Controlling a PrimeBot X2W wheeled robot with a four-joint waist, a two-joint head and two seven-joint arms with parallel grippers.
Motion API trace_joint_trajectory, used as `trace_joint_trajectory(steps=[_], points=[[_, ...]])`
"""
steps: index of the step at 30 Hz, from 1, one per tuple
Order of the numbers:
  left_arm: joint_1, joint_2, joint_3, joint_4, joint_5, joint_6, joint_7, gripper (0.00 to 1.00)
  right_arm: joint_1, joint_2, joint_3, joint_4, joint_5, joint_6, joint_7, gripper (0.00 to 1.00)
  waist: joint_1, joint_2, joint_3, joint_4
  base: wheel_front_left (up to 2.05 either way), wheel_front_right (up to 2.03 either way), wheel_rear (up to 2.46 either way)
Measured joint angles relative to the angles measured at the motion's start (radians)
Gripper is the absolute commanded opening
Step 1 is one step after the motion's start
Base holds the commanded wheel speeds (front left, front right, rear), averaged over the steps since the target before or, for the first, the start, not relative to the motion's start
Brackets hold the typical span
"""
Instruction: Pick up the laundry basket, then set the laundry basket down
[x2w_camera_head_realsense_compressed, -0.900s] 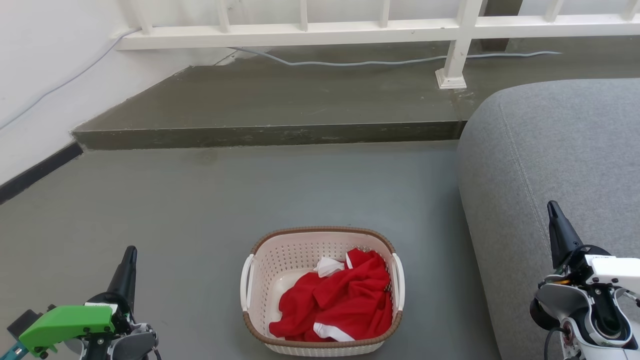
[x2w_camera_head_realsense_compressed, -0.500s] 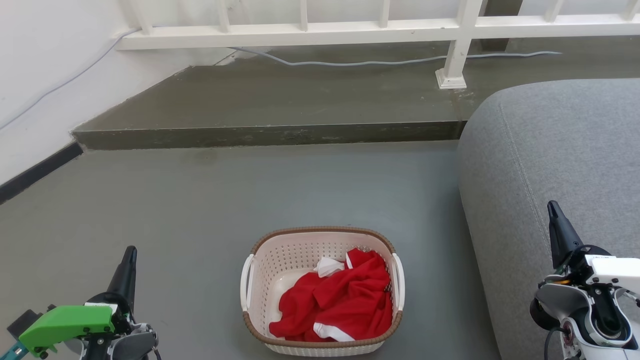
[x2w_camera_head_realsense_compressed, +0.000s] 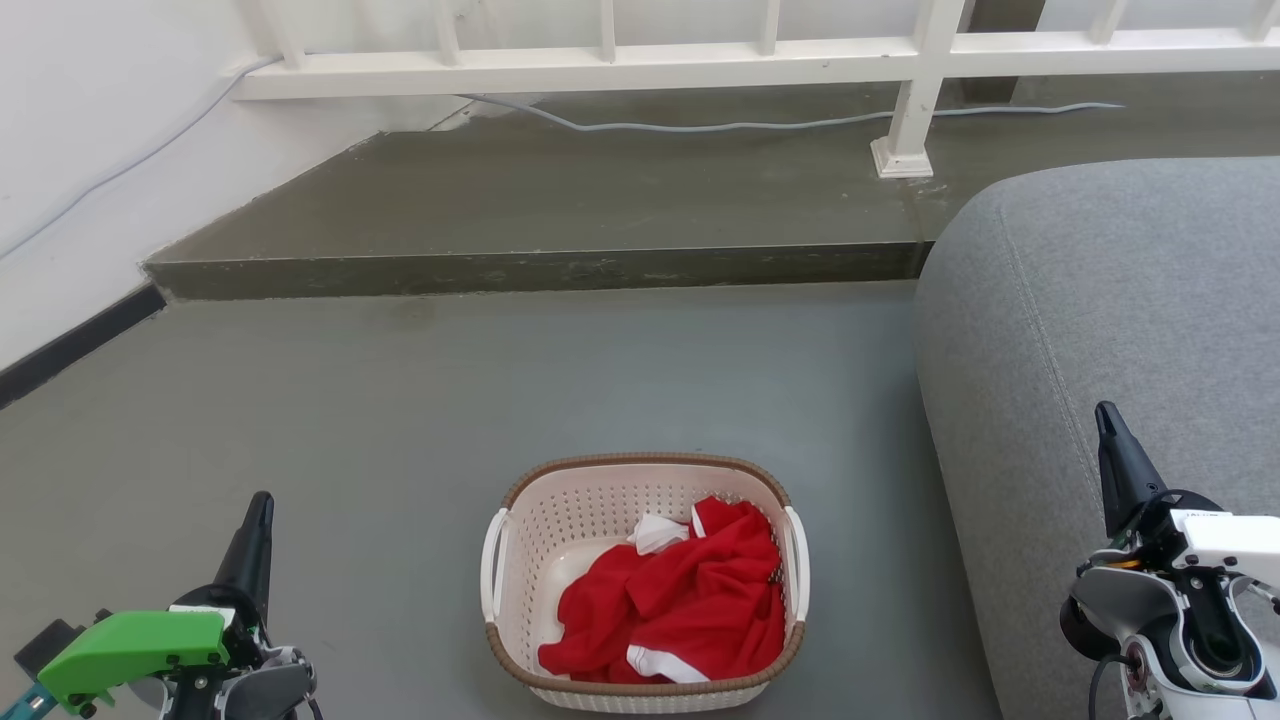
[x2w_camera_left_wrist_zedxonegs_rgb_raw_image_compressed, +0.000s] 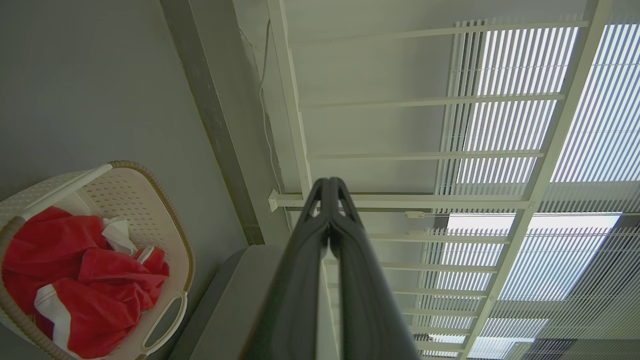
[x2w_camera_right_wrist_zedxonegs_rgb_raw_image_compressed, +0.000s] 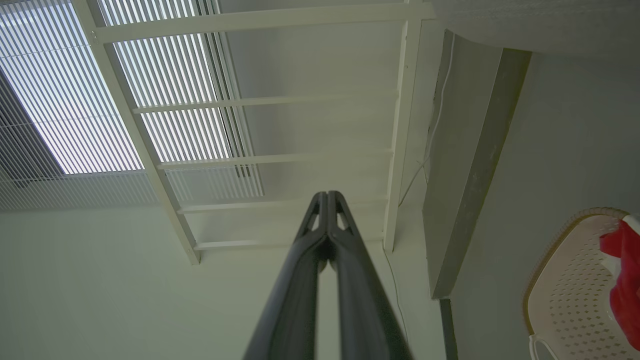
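A: Where is the laundry basket (x2w_camera_head_realsense_compressed: 600, 505)?

B: On the floor (x2w_camera_head_realsense_compressed: 400, 400), well short of the raised step (x2w_camera_head_realsense_compressed: 540, 270) along the floor's far edge and just beside the sofa (x2w_camera_head_realsense_compressed: 1100, 300) on the right. A crumpled red garment (x2w_camera_head_realsense_compressed: 690, 600) lies inside it.

A: And the arms?

B: The left end effector (x2w_camera_head_realsense_compressed: 262, 500) hangs out to the left of the basket and the right end effector (x2w_camera_head_realsense_compressed: 1103, 415) hangs in front of the sofa. On each, the 2 fingers are pressed together and hold nothing. Neither touches the basket.

A: So the pickup is not yet begun. What could go wrong?

B: I think the fingers must part before reaching the left handle (x2w_camera_head_realsense_compressed: 490, 565) and right handle (x2w_camera_head_realsense_compressed: 797, 560); going in closed would only shove the light basket across the floor. Lifting 1 side first would tip it and could spill the garment. The right arm also sits close to the sofa, so a wide swing inward could drag on the cushion and spoil its aim at that thin handle.
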Motion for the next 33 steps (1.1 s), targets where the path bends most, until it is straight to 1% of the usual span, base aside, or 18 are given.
trace_joint_trajectory(steps=[8, 9, 15, 21, 25, 33], points=[[0.000, 0.000, 0.001, 0.000, 0.000, 0.000, 0.000, 0.00, 0.000, 0.000, -0.001, 0.000, 0.000, 0.000, 0.003, 0.00, 0.0000, 0.0000, 0.000, 0.000, 0.00, 0.00, 0.00], [0.001, -0.001, 0.000, 0.003, 0.000, 0.000, 0.000, 1.00, 0.001, 0.001, 0.000, 0.003, 0.000, -0.001, 0.003, 1.00, 0.0000, 0.0000, 0.000, 0.000, 0.00, 0.00, 0.00], [0.053, -0.032, -0.013, 0.067, 0.000, 0.001, 0.000, 1.00, 0.062, 0.031, 0.006, 0.066, 0.000, -0.006, 0.002, 1.00, 0.0000, 0.0000, 0.000, 0.000, 0.00, 0.00, 0.00], [0.060, -0.036, -0.019, 0.067, 0.001, 0.001, -0.013, 1.00, 0.070, 0.033, 0.013, 0.068, -0.002, -0.006, -0.011, 1.00, 0.0000, 0.0000, 0.000, 0.000, 0.00, 0.00, 0.00], [0.060, -0.036, -0.029, 0.053, 0.035, 0.001, -0.030, 1.00, 0.070, 0.033, 0.026, 0.063, -0.034, -0.006, -0.024, 1.00, 0.0000, 0.0000, 0.000, 0.000, 0.00, 0.00, 0.00], [0.060, -0.036, -0.041, 0.029, 0.104, 0.001, -0.054, 1.00, 0.069, 0.032, 0.033, 0.034, -0.141, -0.010, -0.051, 1.00, 0.0001, 0.0000, 0.000, 0.000, 0.00, 0.00, 0.00]])
